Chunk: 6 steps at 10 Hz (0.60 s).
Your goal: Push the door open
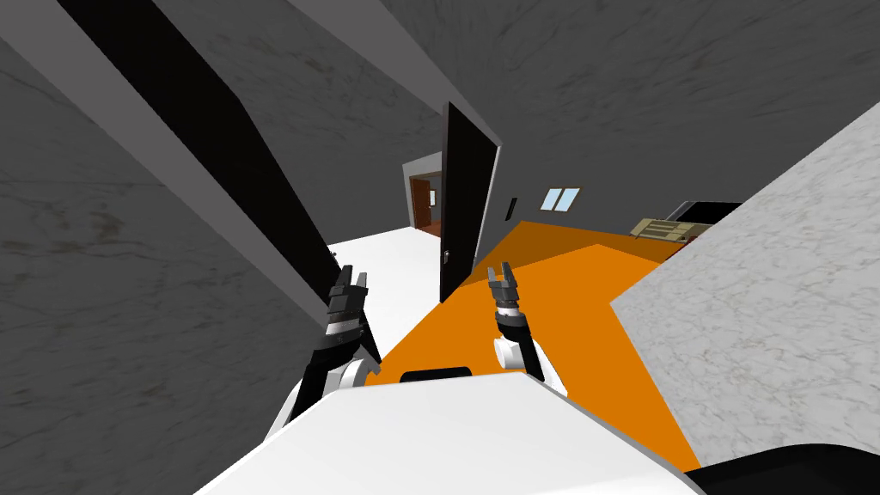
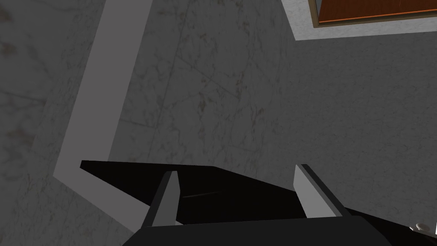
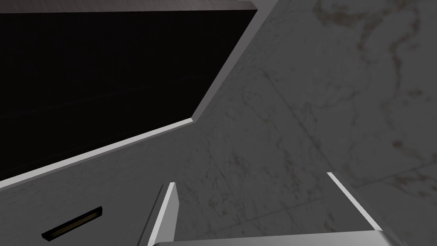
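Dark grey marbled walls, orange floor; the black door stands upright and ajar, edge-on to us, ahead between the two arms. The right gripper lies nearer its free edge than the left gripper; we judge the push is the right arm's. Both have fingers spread, holding nothing

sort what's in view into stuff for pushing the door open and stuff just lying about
for the job: door, left gripper, right gripper, both grippers open

just lying about: window, tan shelf, far brown door
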### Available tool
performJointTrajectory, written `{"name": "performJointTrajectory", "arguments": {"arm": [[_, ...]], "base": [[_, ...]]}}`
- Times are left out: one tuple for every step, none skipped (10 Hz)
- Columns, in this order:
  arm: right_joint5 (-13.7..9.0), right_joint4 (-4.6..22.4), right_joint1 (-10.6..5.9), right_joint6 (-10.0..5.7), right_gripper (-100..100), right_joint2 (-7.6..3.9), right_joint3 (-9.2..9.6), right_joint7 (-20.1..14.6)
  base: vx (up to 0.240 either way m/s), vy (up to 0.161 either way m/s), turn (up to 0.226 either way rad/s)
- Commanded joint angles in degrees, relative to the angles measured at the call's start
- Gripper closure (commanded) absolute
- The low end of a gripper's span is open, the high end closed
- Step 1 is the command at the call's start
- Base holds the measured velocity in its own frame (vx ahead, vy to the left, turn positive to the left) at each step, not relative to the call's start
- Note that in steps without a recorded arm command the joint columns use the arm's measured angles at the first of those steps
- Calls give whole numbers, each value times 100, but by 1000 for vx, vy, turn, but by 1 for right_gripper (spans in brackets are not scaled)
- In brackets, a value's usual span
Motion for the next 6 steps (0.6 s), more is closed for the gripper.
{"name": "performJointTrajectory", "arguments": {"arm": [[3,233,-94,-18,-100,-20,50,13],[5,371,-145,-31,-100,-30,84,21],[7,509,-195,-43,-100,-40,118,29],[9,648,-245,-55,-100,-49,152,37],[12,786,-296,-67,-100,-59,186,45],[14,927,-347,-80,-100,-68,220,53]], "base": [[92,-68,64],[115,-62,58],[95,-70,62],[77,-76,73],[83,-70,64],[87,-80,60]]}}
